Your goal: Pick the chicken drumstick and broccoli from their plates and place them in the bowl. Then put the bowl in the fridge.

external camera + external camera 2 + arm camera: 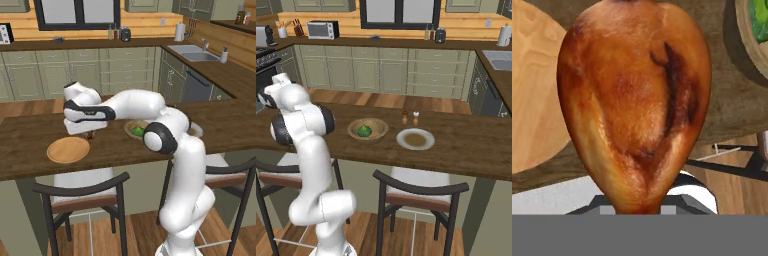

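Observation:
The reddish-brown chicken drumstick [634,105] looms close in the hand view, meaty end up, and the fingertips show on both sides of its narrow end. In the left base view my gripper [88,132] is shut on the drumstick [91,135], held just above the counter by the right edge of the tan wooden plate [68,150], which is bare. The deep wooden bowl [367,131] stands to the right with the green broccoli [363,131] inside it; its rim [744,45] and the broccoli [759,20] show at the hand view's upper right. The pale plate [415,138] lies right of the bowl.
Two small shakers [410,118] stand behind the pale plate. Dark-framed stools [80,190] [421,192] sit under the near edge of the wooden counter [30,140]. Green cabinets and a sink [192,52] line the far walls.

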